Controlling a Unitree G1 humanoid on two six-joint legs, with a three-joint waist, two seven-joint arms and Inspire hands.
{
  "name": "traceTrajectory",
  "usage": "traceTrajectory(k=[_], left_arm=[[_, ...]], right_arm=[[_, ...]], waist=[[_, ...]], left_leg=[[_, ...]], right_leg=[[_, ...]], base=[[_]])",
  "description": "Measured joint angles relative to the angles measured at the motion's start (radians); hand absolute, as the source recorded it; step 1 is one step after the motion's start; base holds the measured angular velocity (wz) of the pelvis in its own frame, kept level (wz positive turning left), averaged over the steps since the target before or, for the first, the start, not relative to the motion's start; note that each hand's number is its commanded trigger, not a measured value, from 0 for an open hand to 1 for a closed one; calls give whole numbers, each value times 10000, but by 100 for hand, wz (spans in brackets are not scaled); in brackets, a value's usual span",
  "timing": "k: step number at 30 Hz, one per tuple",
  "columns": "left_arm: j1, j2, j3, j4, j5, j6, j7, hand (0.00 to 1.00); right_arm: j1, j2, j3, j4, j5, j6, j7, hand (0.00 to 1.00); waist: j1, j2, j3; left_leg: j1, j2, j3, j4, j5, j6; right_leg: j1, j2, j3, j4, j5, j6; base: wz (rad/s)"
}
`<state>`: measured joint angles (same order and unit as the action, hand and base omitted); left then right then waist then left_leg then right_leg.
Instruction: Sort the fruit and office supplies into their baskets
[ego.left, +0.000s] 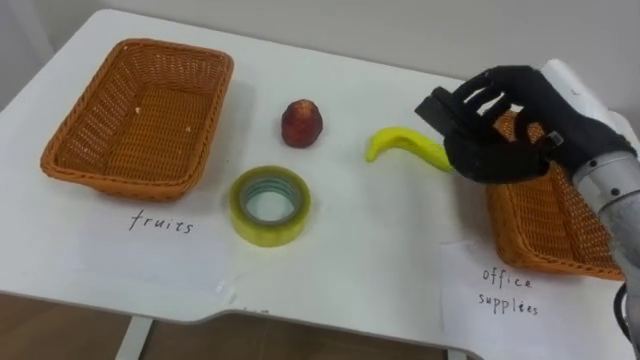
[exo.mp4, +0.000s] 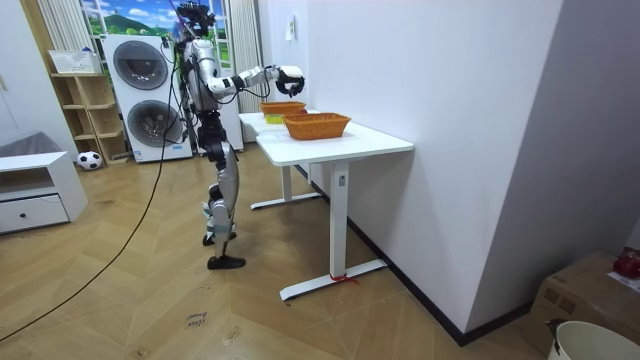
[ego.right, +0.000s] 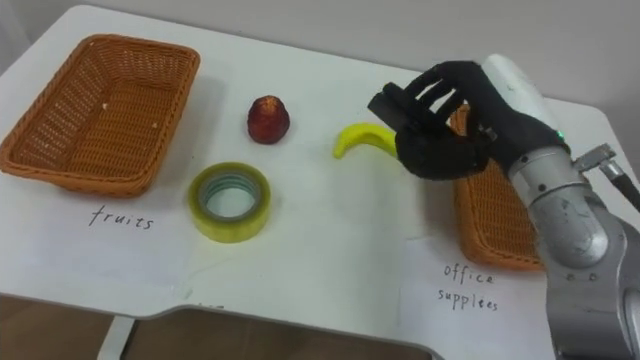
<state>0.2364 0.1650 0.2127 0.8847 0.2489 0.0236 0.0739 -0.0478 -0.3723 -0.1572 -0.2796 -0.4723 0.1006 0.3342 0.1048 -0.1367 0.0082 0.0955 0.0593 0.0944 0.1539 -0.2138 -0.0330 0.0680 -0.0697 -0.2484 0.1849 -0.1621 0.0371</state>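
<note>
Here, at three o'clock, the right hand (ego.left: 505, 140) curls round a small black block (ego.left: 436, 108), poised beside the office-supplies basket (ego.left: 560, 240), evidently its destination.

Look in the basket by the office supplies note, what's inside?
The part of the office supplies basket that shows holds only bare weave. The right hand covers its far left corner, so whatever might lie under there cannot be seen.
</note>
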Motion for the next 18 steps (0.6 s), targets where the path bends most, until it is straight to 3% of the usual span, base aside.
traceTrajectory(k=[10, 18], left_arm=[[290, 6, 65, -3, -7, 0, 56, 0], [319, 55, 75, -1, 75, -1, 119, 0]], right_arm=[[1, 0, -386, 40, 378, -23, -761, 100], [3, -226, -730, 999, 412, -32, -835, 100]], waist=[[-701, -51, -36], [-988, -48, -32]], left_leg=[[37, 3, 136, 79, 0, 0], [48, 19, 218, 59, -5, 2]], right_leg=[[-3, -2, 120, -5, 0, 0], [-15, 34, 286, 14, 6, -8]], base=[[-4], [-1]])
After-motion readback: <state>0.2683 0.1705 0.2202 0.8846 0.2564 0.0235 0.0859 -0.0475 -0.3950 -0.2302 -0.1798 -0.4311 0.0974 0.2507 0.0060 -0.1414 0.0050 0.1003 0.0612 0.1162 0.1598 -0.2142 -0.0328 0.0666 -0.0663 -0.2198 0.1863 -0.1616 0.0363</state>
